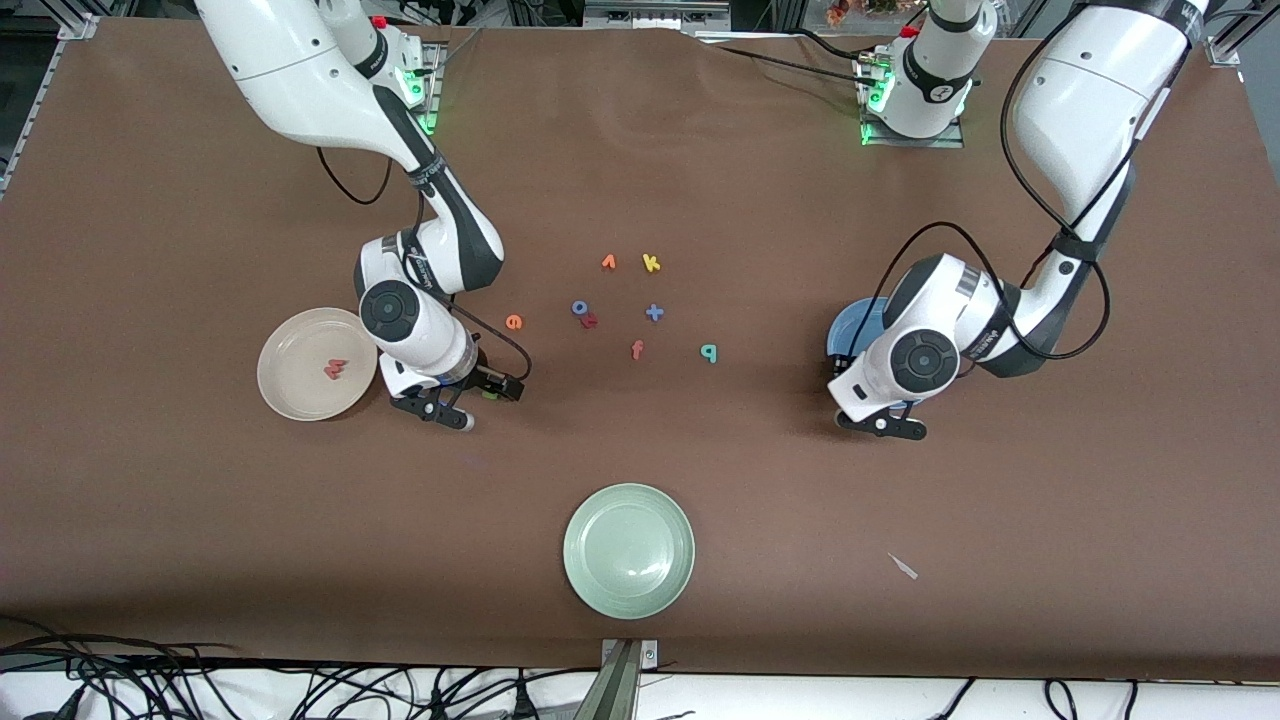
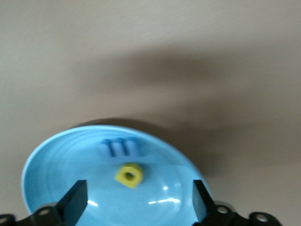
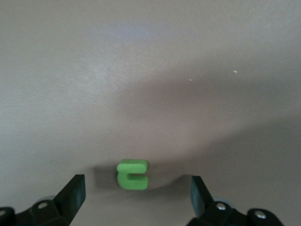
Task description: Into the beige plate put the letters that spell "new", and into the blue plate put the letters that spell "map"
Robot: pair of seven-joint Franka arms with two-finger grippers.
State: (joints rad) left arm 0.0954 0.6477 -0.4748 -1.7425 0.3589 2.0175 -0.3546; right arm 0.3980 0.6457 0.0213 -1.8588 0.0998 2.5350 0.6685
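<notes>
- Left wrist view first: your left gripper [image 2: 139, 197] has its fingers spread wide with nothing between them, sitting right over the blue plate [image 2: 51, 165].
- Inside that plate you've got the blue "m" [image 2: 119, 148] and the yellow "a" [image 2: 129, 175] lying just beside each other.
- Right wrist view: your right gripper [image 3: 138, 193] is spread wide too, empty, low over the table [image 1: 160, 200] with the green "n" [image 3: 132, 174] lying flat on the cloth between the fingers, touching neither one.
- Out in the front view, that gripper is just beside the beige plate [image 1: 290, 395], on the side toward the table's middle. The red-pink "w" [image 1: 335, 369] is already lying in that plate.
- The orange "e" [image 1: 514, 321] is on the bare cloth near the right arm's wrist, and the teal "p" [image 1: 708, 352] sits between the middle cluster and the blue plate.
- Leftover cluster mid-table: orange "v" [image 1: 608, 262], yellow "k" [image 1: 651, 263], blue "o" [image 1: 579, 308] touching the red "r" [image 1: 589, 321], blue "t" [image 1: 654, 312], orange "f" [image 1: 636, 349].
- The pale green plate [image 1: 628, 550] sits nearest the front camera, well apart from everything.
</notes>
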